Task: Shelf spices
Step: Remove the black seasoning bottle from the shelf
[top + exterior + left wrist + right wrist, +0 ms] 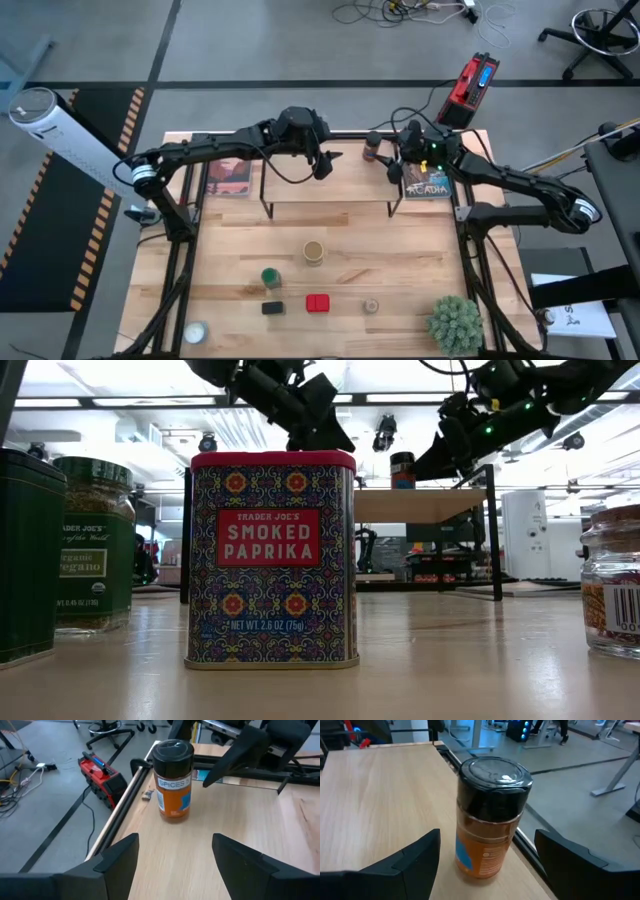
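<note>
I count seven spice containers: one bottle (372, 148) on the shelf (330, 212); one tan jar (314, 252), one green-lidded jar (270, 278), one black box (273, 308), one red tin (318, 303), one tiny jar (371, 306), one white-lidded jar on the table (400, 270); two picture cards (229, 177); one plant (455, 322); two grippers, left (328, 160) and right (395, 168).

A robotics lab or workshop, not a home kitchen.

The light-wood table (330, 260) stands on a bare grey concrete floor (250, 40) marked with dark tape lines, beside a mat edged in black-and-orange hazard stripes (45, 180). Loose cables (420, 12) trail across the floor near a red device (470, 82), and wheeled office chair bases (600, 30) sit close by. The low view shows ceiling strip lights (400, 398) and equipment racks behind.
</note>
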{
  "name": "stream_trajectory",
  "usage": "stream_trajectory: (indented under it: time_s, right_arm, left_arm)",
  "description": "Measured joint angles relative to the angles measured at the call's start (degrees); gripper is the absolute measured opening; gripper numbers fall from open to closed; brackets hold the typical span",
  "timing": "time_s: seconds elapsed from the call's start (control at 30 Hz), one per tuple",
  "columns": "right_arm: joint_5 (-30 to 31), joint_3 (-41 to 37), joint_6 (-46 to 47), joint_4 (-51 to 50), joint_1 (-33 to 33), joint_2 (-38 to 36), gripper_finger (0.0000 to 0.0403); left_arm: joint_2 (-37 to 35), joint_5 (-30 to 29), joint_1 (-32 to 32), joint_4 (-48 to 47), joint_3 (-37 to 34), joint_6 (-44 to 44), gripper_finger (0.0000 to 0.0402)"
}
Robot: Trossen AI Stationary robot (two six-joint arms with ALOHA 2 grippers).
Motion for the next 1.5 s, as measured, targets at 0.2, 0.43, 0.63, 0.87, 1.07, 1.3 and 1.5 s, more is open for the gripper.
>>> stream_trajectory:
  time_s: [0.2,0.43,0.63,0.87,1.07,1.3,1.5]
  right_arm:
    - [-4.23,-0.02,0.87,3.56,-2.11,3.14,0.0298]
    - [-6.02,0.38,1.13,7.08,-2.73,6.14,0.0301]
    - [-7.22,4.07,1.11,6.41,-2.75,9.28,0.0292]
    - [-8.19,7.04,0.99,5.81,-2.73,13.02,0.0280]
    - [-9.45,7.48,0.58,5.78,-2.71,14.71,0.0257]
    - [-9.43,7.48,-0.12,5.92,-2.71,14.09,0.0202]
    - [-9.40,7.48,-1.03,5.87,-2.73,13.04,0.0168]
  left_arm:
    - [0.00,0.50,1.03,1.00,0.22,0.66,0.0243]
    - [1.12,1.99,1.64,1.82,0.24,0.68,0.0235]
    - [1.62,2.61,1.64,2.14,0.24,0.68,0.0240]
    - [1.64,2.83,1.64,1.91,0.24,0.66,0.0233]
    - [1.64,2.88,1.57,1.52,0.24,0.66,0.0228]
    - [1.64,4.38,1.58,1.31,0.24,0.22,0.0234]
    - [1.64,4.44,1.51,1.02,0.24,0.17,0.0232]
